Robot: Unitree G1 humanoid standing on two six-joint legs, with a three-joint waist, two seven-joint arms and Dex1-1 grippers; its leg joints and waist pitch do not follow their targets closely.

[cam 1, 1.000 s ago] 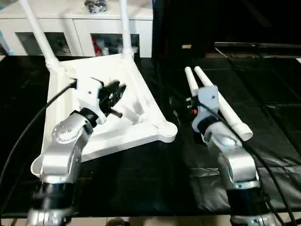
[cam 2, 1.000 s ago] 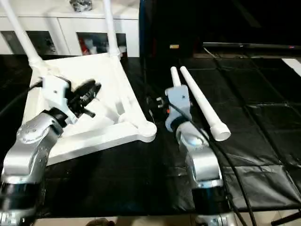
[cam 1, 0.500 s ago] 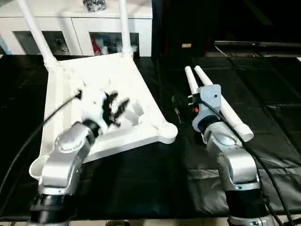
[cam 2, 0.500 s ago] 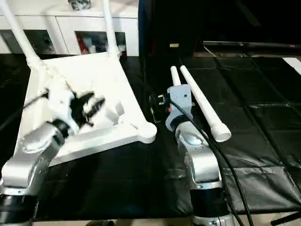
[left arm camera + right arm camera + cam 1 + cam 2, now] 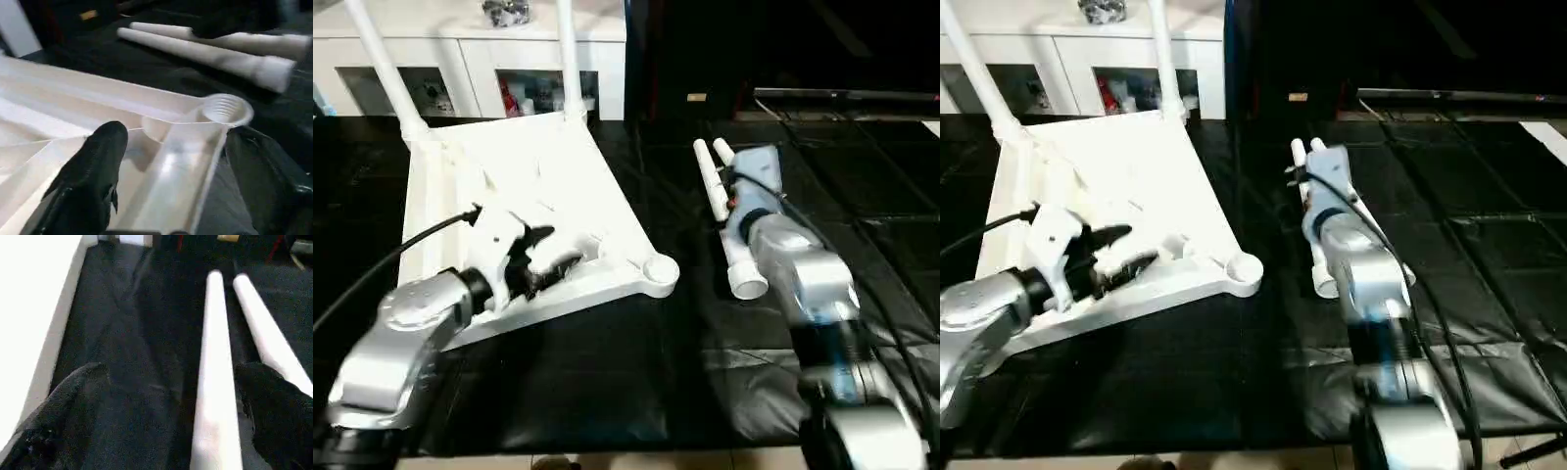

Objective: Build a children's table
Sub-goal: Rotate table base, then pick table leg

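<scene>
Left eye view shows the children's table top [image 5: 533, 196] lying upside down on the black mat [image 5: 607, 372], ribbed underside up, on the left half of the scene. Two legs [image 5: 386, 73] already stand in its far corner sockets, while the near right corner socket [image 5: 659, 269] is empty. The left gripper [image 5: 543, 257] hangs over the near edge of the top, its black fingers [image 5: 93, 171] spread apart on either side of a rib and clasping nothing. To the right, well apart from the top, two loose legs [image 5: 729, 220] lie side by side on the mat, thick ends nearer the robot. The right gripper [image 5: 166, 401] hovers low over them with its fingers [image 5: 58, 406] spread wide and empty, the nearer of the two legs running between them. Behind the mat, at the far left, stands a white cabinet [image 5: 489, 59].
</scene>
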